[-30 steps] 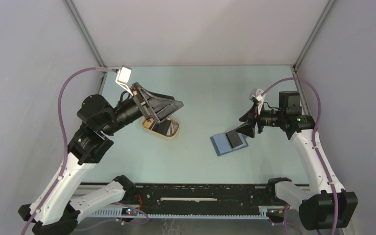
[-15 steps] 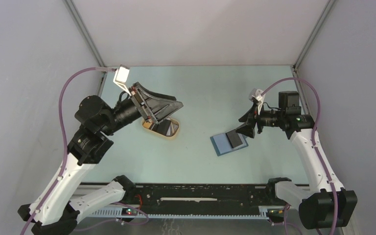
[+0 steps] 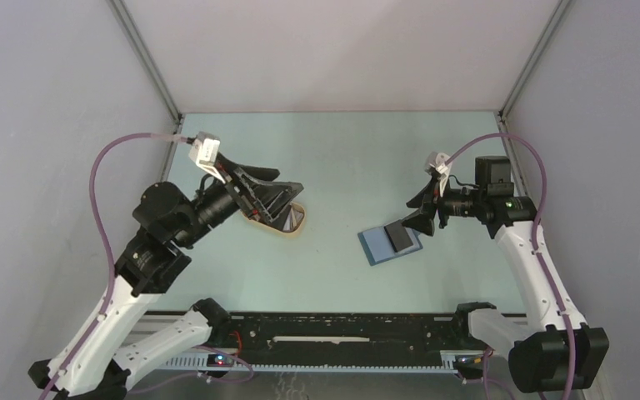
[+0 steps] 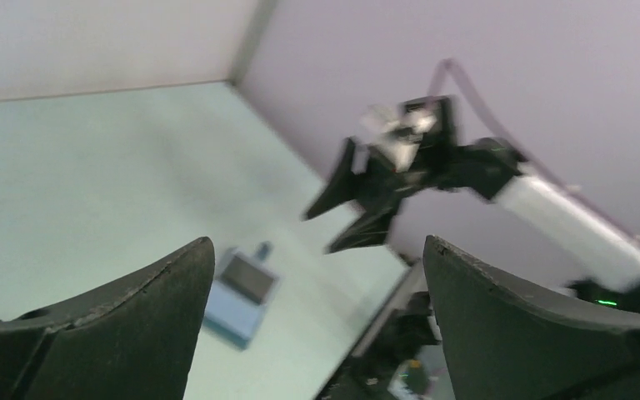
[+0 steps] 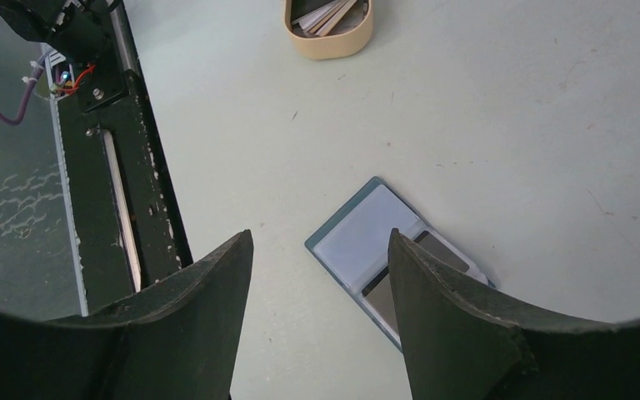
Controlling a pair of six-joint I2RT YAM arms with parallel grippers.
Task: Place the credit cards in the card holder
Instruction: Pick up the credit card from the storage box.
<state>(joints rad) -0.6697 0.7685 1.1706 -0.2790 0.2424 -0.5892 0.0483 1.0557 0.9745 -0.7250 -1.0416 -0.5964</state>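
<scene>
1. Two sides of the card holder (image 3: 381, 246) have bare table (image 3: 358, 158) around them: the far side up to the back wall, and the left side as far as the tan tray (image 3: 297, 231). The black rail (image 3: 342, 329) along the table's near edge lies well apart from the holder on its near side.
2. The right gripper (image 3: 415, 215) hangs just beyond the holder's far right corner. Its jaws are spread with nothing between them, as the right wrist view (image 5: 319, 237) shows.
3. The left gripper (image 3: 287, 200) is well to the holder's left, over the tray. Its jaws are spread wide and empty in its own wrist view (image 4: 317, 242).
4. From above, the left gripper covers most of the tray and only the tray's right end shows. The right wrist view shows the tray's wall (image 5: 333, 46) and a few credit cards (image 5: 325, 12) leaning inside it, cut off by the top edge, so I cannot count them.
5. The left wrist view is blurred. The holder (image 4: 237, 296) is only a small blue patch there.
6. The holder lies unfolded and flat, with its long axis running from near left to far right. Its left half shows a pale blue inside (image 5: 362, 237). Its right half carries a dark card (image 3: 400, 237), and the right finger partly hides that card in the wrist view (image 5: 443, 252).
</scene>
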